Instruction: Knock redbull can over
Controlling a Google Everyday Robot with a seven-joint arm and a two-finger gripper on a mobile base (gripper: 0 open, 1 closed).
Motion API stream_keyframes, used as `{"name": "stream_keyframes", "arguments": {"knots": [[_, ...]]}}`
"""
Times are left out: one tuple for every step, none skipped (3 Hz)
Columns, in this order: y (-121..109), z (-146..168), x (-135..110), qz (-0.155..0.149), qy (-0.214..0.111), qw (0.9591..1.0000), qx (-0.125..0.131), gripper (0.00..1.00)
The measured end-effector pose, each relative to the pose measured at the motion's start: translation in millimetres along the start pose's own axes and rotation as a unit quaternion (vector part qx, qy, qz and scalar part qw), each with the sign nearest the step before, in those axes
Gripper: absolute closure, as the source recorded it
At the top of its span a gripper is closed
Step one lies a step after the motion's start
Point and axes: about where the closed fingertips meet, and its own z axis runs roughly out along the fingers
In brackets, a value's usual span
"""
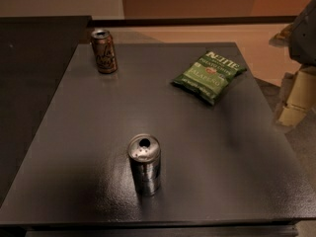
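The redbull can (pixel 144 164) is a slim shiny silver can with a silver top. It stands upright on the dark grey table (pixel 222 147), near the front edge and a little left of centre. My gripper (pixel 294 102) shows as cream-coloured parts at the right edge of the view, beyond the table's right side and well apart from the can. The grey arm (pixel 306 33) rises above it at the top right. Nothing is held in the gripper that I can see.
A brown can with cursive script (pixel 103 51) stands upright at the table's back left corner. A green chip bag (pixel 209 76) lies flat at the back right. A dark surface (pixel 29 83) adjoins the table on the left.
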Motion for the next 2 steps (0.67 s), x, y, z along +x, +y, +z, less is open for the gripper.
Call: {"name": "stream_keyframes", "arguments": {"knots": [[0, 0, 0, 0.0, 0.0, 1.0, 0.0, 0.0], [12, 3, -12, -0.023, -0.024, 0.9991, -0.028, 0.0]]}}
